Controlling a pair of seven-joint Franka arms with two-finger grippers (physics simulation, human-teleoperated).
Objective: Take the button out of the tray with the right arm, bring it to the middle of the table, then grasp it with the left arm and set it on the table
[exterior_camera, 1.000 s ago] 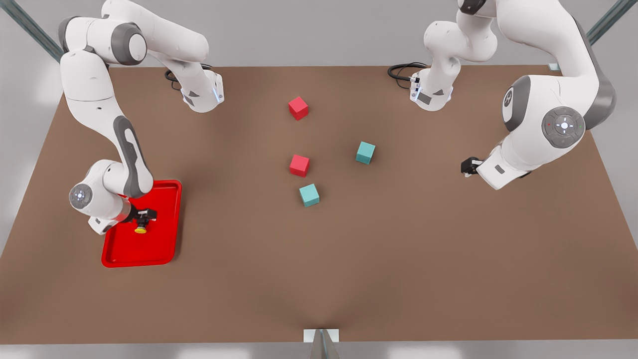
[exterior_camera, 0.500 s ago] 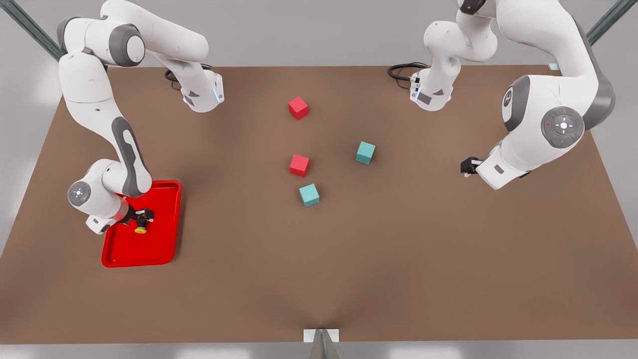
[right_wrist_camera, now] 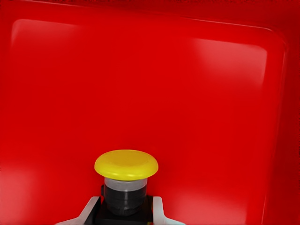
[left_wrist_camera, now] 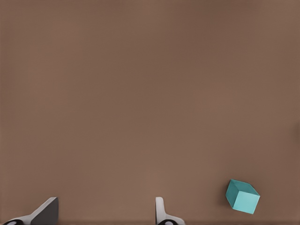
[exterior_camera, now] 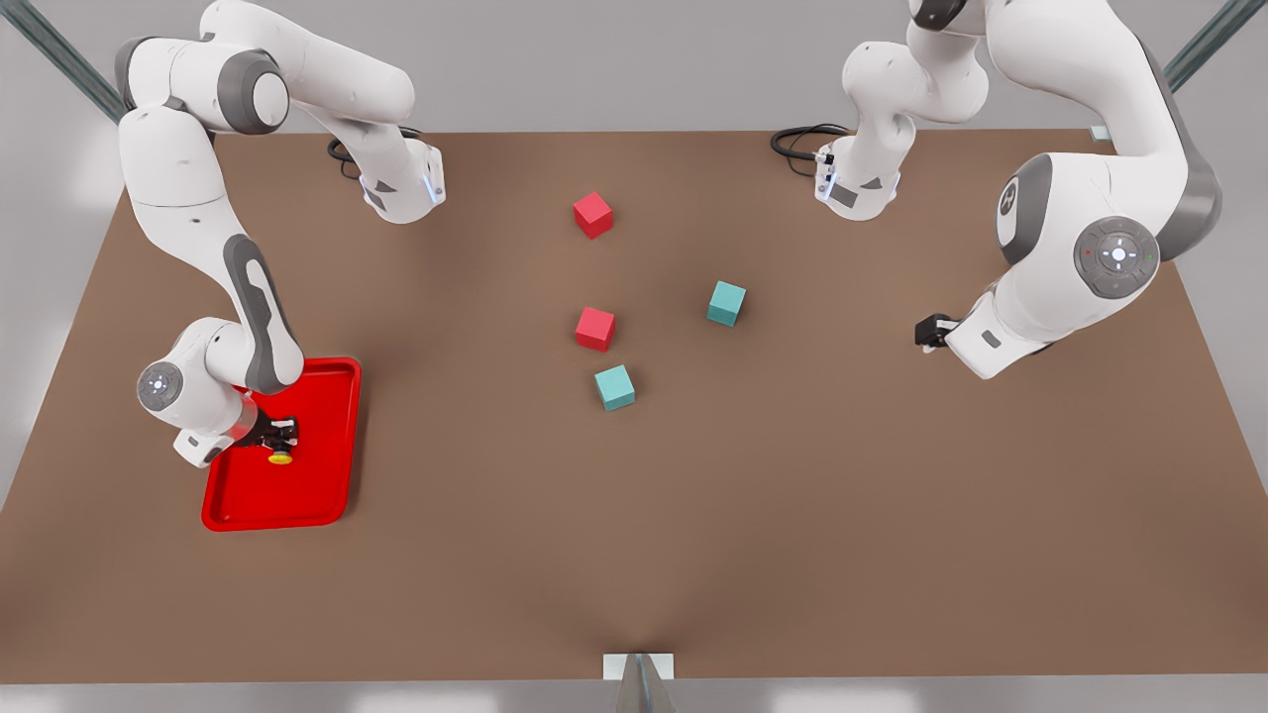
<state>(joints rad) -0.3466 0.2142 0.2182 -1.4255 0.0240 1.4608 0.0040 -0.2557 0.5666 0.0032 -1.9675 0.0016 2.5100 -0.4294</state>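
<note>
The button (exterior_camera: 280, 457) stands in the red tray (exterior_camera: 317, 495) near the table's (exterior_camera: 634, 555) front corner on the front view's left. My right gripper (exterior_camera: 280, 436) is down in the tray, shut on the button's dark body. In the right wrist view the yellow cap (right_wrist_camera: 126, 165) rises above the two fingertips (right_wrist_camera: 89, 208) that press the black body from both sides, with the tray floor (right_wrist_camera: 187, 93) behind. My left gripper (exterior_camera: 926, 332) waits open above the table on the front view's right. Its fingers (left_wrist_camera: 47, 211) stand wide apart over bare brown tabletop.
Two red cubes (exterior_camera: 592, 214) (exterior_camera: 595, 328) and two teal cubes (exterior_camera: 726, 303) (exterior_camera: 614, 387) lie around the table's middle. One teal cube (left_wrist_camera: 243, 196) lies near the left gripper's fingers in the left wrist view. Both arm bases stand at the far edge.
The right gripper's fingers have drawn together around the button and the wrist has shifted slightly. The button stays in the tray. The left arm has barely moved.
</note>
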